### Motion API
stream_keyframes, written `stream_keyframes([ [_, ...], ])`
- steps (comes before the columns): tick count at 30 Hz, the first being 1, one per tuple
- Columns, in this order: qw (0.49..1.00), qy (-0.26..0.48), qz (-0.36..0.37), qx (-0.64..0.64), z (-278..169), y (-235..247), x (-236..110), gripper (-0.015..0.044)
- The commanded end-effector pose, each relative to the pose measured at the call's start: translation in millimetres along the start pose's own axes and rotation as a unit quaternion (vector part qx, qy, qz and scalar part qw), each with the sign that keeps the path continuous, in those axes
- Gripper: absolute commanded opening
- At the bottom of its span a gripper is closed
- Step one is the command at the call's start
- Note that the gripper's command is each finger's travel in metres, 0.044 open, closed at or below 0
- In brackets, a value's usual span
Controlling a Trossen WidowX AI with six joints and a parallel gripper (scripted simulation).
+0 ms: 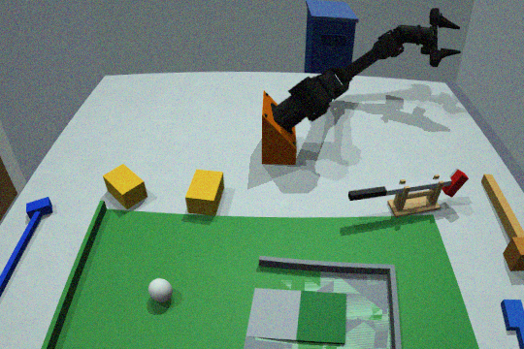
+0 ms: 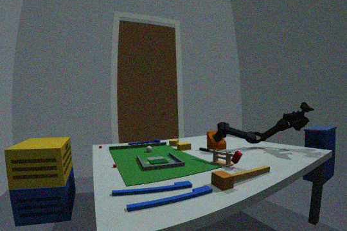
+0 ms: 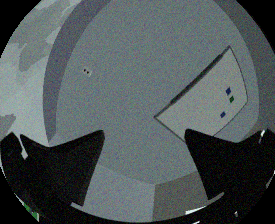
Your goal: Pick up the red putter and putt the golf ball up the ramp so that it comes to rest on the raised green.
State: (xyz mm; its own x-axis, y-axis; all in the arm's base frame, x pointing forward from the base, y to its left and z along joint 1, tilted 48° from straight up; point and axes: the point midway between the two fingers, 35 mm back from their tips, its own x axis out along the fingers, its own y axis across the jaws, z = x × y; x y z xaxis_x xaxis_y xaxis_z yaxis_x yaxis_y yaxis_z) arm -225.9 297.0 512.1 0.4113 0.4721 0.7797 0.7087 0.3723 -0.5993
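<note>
The red putter (image 1: 408, 184) (image 2: 225, 154) lies across a small wooden stand (image 1: 416, 202) (image 2: 222, 158), with its red head (image 1: 456, 182) (image 2: 237, 156) to the right and its black grip (image 1: 367, 193) to the left. The white golf ball (image 1: 160, 290) (image 2: 148, 148) sits on the green mat (image 1: 194, 251) (image 2: 128, 166). The ramp and raised green (image 1: 320, 316) (image 2: 158, 160) stand inside a grey frame (image 1: 330, 266). My gripper (image 1: 451, 39) (image 2: 305, 111) (image 3: 145, 135) is open and empty. It is held high in the air past the far right of the table, far from the putter.
Two yellow blocks (image 1: 124, 185) (image 1: 205, 191) lie at the mat's far edge. The orange arm base (image 1: 278, 137) stands mid-table. Blue putters (image 1: 21, 241) (image 2: 151, 189) (image 2: 168, 198) and a wooden mallet (image 1: 505, 219) (image 2: 239, 176) lie near the table edges. A blue cabinet (image 1: 330, 35) stands behind.
</note>
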Motion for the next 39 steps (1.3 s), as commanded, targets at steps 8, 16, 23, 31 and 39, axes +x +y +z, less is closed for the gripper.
stream_keyframes([
  [8, 0.994, 0.092, 0.06, 0.021, -103.2, 6.0, 36.2, 0.044],
  [16, 0.968, 0.194, 0.144, 0.07, -231.5, 38.8, 58.0, 0.044],
  [23, 0.931, 0.26, 0.23, 0.111, -326.7, 85.8, 54.3, 0.044],
  [31, 0.862, 0.306, 0.369, 0.166, -425.4, 170.0, 22.0, 0.044],
  [39, 0.784, 0.314, 0.487, 0.223, -479.8, 253.6, -24.7, 0.044],
])
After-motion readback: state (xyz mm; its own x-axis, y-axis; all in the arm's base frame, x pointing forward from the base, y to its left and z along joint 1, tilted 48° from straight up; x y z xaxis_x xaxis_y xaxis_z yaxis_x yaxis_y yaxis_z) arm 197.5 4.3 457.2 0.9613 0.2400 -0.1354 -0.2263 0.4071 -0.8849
